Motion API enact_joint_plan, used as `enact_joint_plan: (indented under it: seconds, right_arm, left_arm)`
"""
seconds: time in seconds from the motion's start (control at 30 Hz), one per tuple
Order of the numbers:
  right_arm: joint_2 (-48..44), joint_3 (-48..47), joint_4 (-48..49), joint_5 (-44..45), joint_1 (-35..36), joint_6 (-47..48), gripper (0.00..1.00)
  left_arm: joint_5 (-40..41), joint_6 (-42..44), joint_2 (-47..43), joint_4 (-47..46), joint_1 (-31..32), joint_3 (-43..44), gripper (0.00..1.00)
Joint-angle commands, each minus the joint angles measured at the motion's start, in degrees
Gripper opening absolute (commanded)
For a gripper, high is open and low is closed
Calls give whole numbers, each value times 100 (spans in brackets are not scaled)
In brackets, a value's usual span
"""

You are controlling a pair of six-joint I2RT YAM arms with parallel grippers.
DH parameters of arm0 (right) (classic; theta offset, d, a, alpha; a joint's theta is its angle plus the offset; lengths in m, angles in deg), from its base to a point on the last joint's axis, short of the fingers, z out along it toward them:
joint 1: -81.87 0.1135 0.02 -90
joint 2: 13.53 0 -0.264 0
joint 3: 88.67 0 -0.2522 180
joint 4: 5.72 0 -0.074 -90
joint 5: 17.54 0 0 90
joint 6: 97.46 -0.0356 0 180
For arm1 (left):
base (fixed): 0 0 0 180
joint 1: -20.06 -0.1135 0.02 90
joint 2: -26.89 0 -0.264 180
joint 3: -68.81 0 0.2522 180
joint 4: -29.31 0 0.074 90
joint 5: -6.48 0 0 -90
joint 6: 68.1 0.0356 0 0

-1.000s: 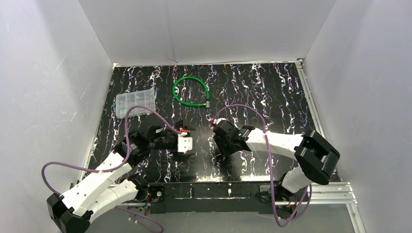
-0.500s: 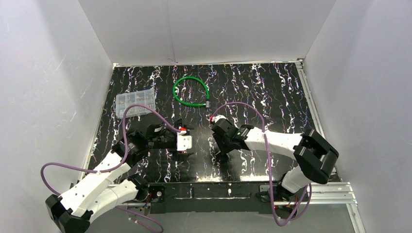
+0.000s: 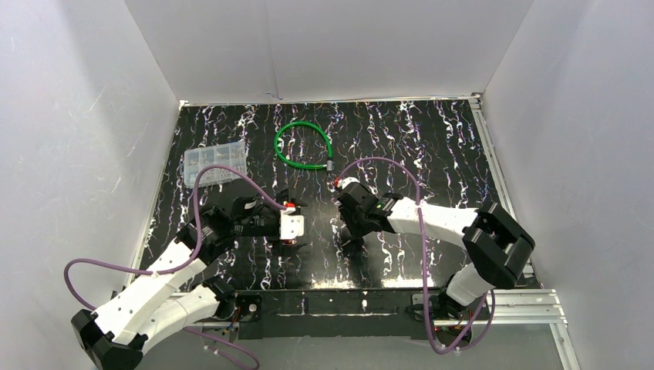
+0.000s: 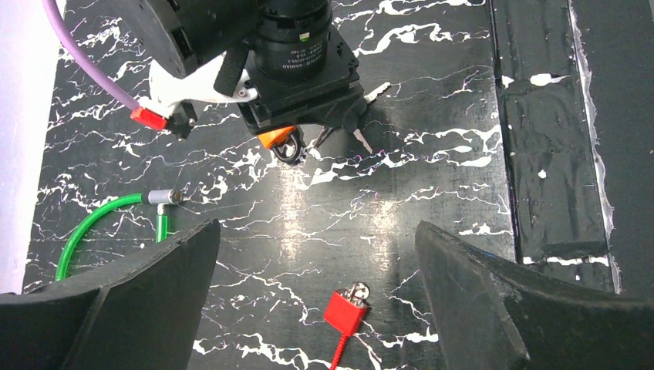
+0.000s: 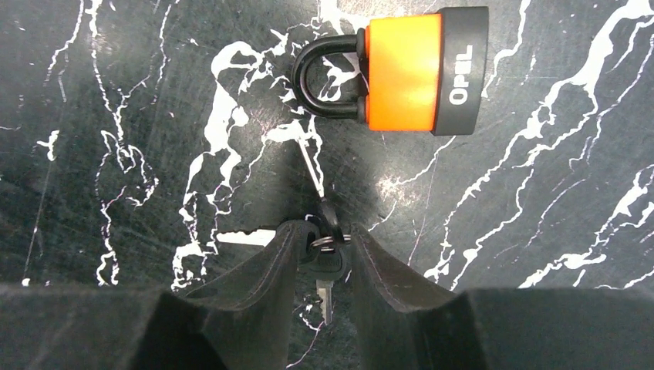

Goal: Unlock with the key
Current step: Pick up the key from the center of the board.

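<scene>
An orange padlock (image 5: 405, 71) with a black shackle lies flat on the black marbled table. A ring with several keys lies just below it. My right gripper (image 5: 324, 235) points down at the table, its two fingers pressed on either side of the black head of one key (image 5: 326, 267), whose blade points back toward the wrist. Another key's blade (image 5: 310, 162) points at the shackle. In the left wrist view the padlock (image 4: 287, 143) peeks out from under the right gripper. My left gripper (image 4: 316, 254) hangs wide open to the left of it, holding nothing.
A small red connector (image 4: 345, 312) on a red cord lies on the table between the left fingers. A green cable loop (image 3: 302, 146) and a clear parts box (image 3: 215, 163) sit at the back. White walls enclose three sides.
The right gripper's fingers have narrowed onto the key's head, and the right arm has edged slightly left. The left arm has barely moved.
</scene>
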Motion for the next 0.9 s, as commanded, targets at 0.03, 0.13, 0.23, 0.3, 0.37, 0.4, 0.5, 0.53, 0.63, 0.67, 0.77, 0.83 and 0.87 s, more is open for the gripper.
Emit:
enact_joint_plan:
  seconds: [0.03,0.13,0.23,0.3,0.37,0.4,0.5,0.53,0.63,0.67,0.77,0.83,0.87]
  right_arm:
    - [220,-196,306,38,-63,164,37]
    - [277,-144,366,-48,-88,191,35]
    - [260,-28,480,-241,-98,177,25]
    - [228,59,557,-359,-98,155,14]
    - [138,136,592,-454,-98,147,2]
    - [45,168,591,-512,-98,155,1]
    - [-507,228,492,-802,-163,212,1]
    - [-769,236,441,-1056,-248,213,1]
    - [-1758,290,449,-2325,-656,63,1]
    - [-2115,324,526,-2751,-812,-46,1]
    - [-3002,322,753,-3819,-1180,-404,1]
    - [-3286,87,627,-4195,-1261,-534,1]
    - [-3365,-59,543,-4340,-1272,-580,1]
  left_arm:
    - [-117,32,-9,186,17,221,98]
    - [-106,39,-25,191,20,235,98]
    - [-105,54,-37,196,20,245,98]
    - [-130,114,-53,196,20,229,98]
    - [-174,232,-112,165,17,173,98]
    - [-200,323,-152,141,19,130,98]
    - [-219,649,-280,-63,23,-9,98]
    - [-207,757,-302,-179,23,-36,98]
    - [-151,1141,-365,-656,19,-75,98]
    - [-157,1307,-396,-845,21,-81,98]
    - [-354,1944,-428,-1102,27,62,96]
    - [-503,2434,-459,-1150,66,184,95]
    - [-556,2679,-486,-1200,107,213,94]
